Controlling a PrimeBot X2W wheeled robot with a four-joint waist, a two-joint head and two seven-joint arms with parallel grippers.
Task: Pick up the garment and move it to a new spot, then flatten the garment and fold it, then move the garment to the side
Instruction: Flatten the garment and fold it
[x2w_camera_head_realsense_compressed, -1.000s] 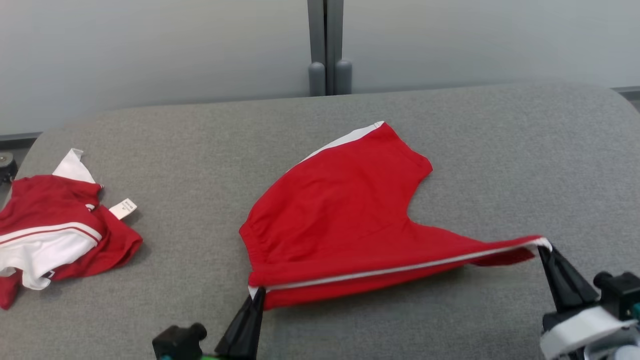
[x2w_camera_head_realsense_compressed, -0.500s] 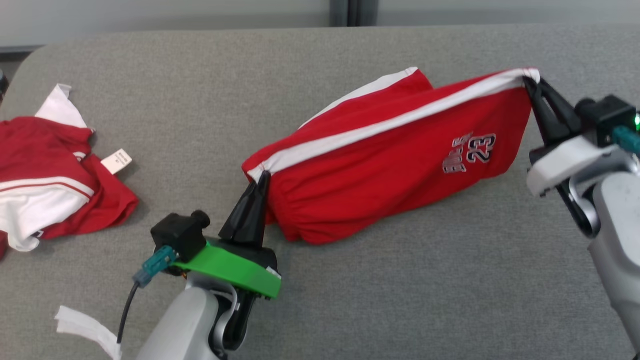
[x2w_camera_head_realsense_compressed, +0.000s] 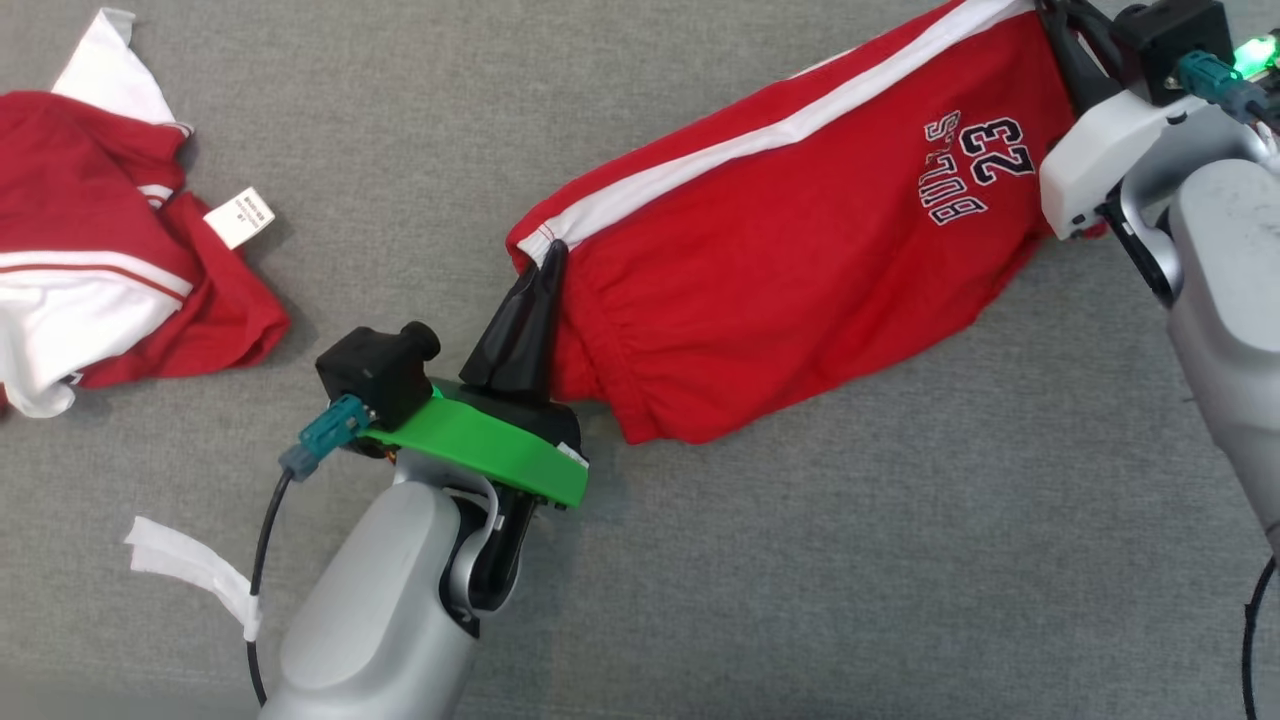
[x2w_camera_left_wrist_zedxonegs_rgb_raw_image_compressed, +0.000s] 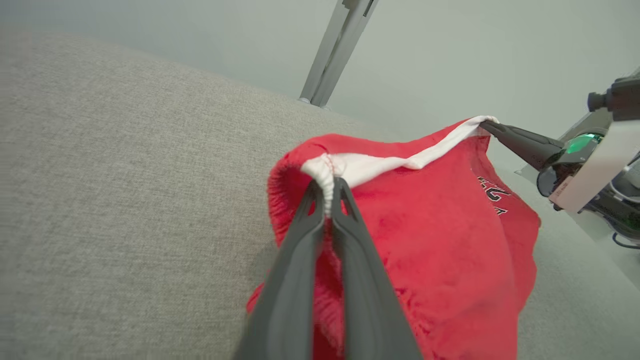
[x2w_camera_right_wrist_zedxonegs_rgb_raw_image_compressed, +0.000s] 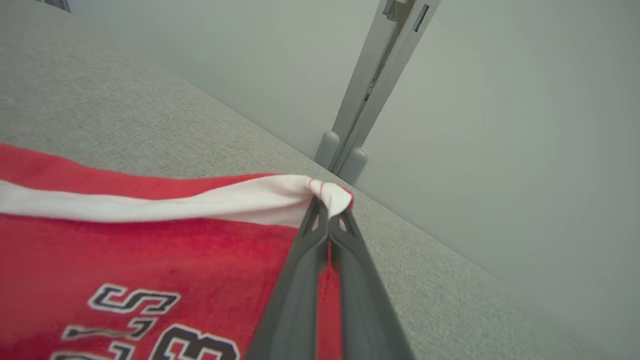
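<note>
Step in hand: we judge this to be the carry to a new spot, or the run-in to flattening; the red jersey shorts with a white side stripe and a "BULLS 23" print (x2w_camera_head_realsense_compressed: 800, 270) hang between our two arms, not yet laid flat and not yet folded.
Where the shorts are: lifted along their upper edge above the grey fabric-covered table top (x2w_camera_head_realsense_compressed: 800, 580), toward our right; the lower part sags toward the surface, and we cannot tell whether it touches.
Left gripper (x2w_camera_left_wrist_zedxonegs_rgb_raw_image_compressed: 330, 184): clenched on the gathered waistband end of the white stripe; the cloth is pinched between both dark fingers.
Right gripper (x2w_camera_right_wrist_zedxonegs_rgb_raw_image_compressed: 327, 200): clenched on the other end of the same stripe, at the leg corner; the stripe runs fairly taut between the two grips.
Next move calls for: both grips held firm while the arms go down together over bare table; the edge kept stretched so the hanging cloth spreads rather than bunches; release only once it lies flat.
Around: a crumpled red and white garment (x2w_camera_head_realsense_compressed: 110, 290) with a small white label (x2w_camera_head_realsense_compressed: 240, 217) lies at our left, well apart from the shorts; a loose white strip (x2w_camera_head_realsense_compressed: 185, 570) lies near our left forearm; a grey upright post (x2w_camera_right_wrist_zedxonegs_rgb_raw_image_compressed: 370, 90) stands against the pale wall behind the table.
In the way: we see nothing lying just beside the shorts; the risks we judge are a set-down too far left, onto the other garment, or the slack lower half tucking under itself.
</note>
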